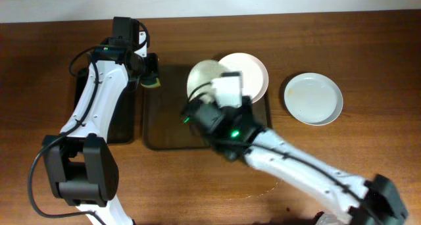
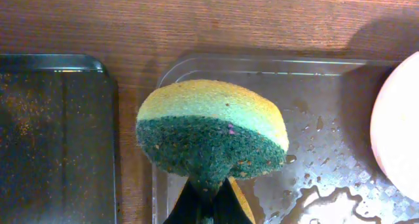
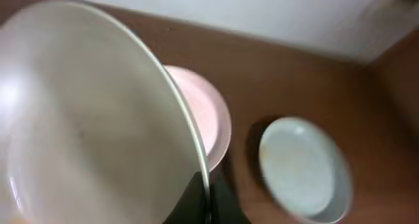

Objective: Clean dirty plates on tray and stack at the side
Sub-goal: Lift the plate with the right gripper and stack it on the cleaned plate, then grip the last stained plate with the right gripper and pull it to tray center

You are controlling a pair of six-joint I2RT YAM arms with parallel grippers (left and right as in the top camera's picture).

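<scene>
My right gripper (image 3: 208,201) is shut on the rim of a white plate (image 3: 85,126) and holds it tilted over the dark brown tray (image 1: 164,123); this plate also shows in the overhead view (image 1: 202,77). A second plate (image 1: 253,72) lies on the tray behind it, also in the right wrist view (image 3: 203,112). A third plate (image 1: 314,98) sits on the table to the right, also in the right wrist view (image 3: 301,168). My left gripper (image 2: 209,201) is shut on a yellow-green sponge (image 2: 209,132) above the tray's wet left corner (image 2: 314,93).
A smaller black tray (image 1: 122,123) lies left of the brown tray; it also shows in the left wrist view (image 2: 52,132). Water is pooled on the brown tray (image 2: 327,198). Bare wooden table (image 1: 368,139) surrounds both.
</scene>
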